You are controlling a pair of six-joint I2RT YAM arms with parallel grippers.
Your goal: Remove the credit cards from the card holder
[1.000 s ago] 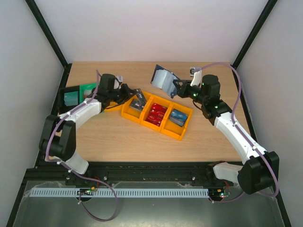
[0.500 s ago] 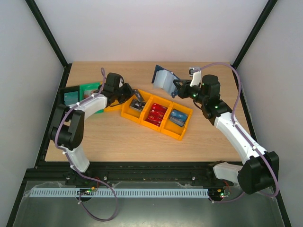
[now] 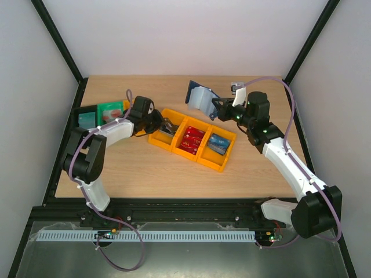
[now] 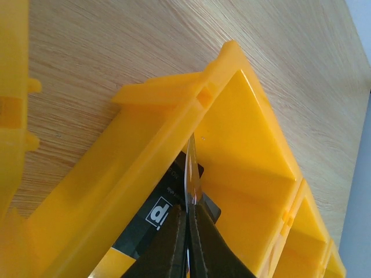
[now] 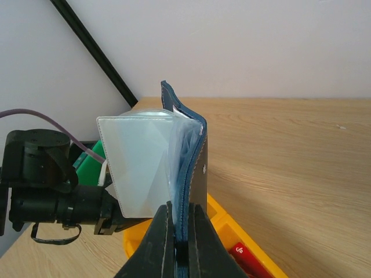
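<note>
My right gripper (image 3: 219,108) is shut on the lower edge of the open navy card holder (image 3: 199,95) and holds it upright above the table; its pale pockets (image 5: 139,168) fan out to the left in the right wrist view. My left gripper (image 3: 164,124) is shut on a thin credit card (image 4: 191,168), seen edge-on, down inside the left compartment of the orange tray (image 3: 215,165). A dark grey card (image 4: 152,215) with white print lies under it. A red card (image 3: 192,139) lies in the middle compartment and a blue card (image 3: 218,143) in the right one.
A green bin (image 3: 109,109) and a black bin (image 3: 86,119) stand at the table's left edge behind the left arm. The cage's black frame posts rise at both back corners.
My left gripper has moved down and a little to the front, lowering its card from above the tray into the left compartment. The right gripper and the card holder have stayed put.
</note>
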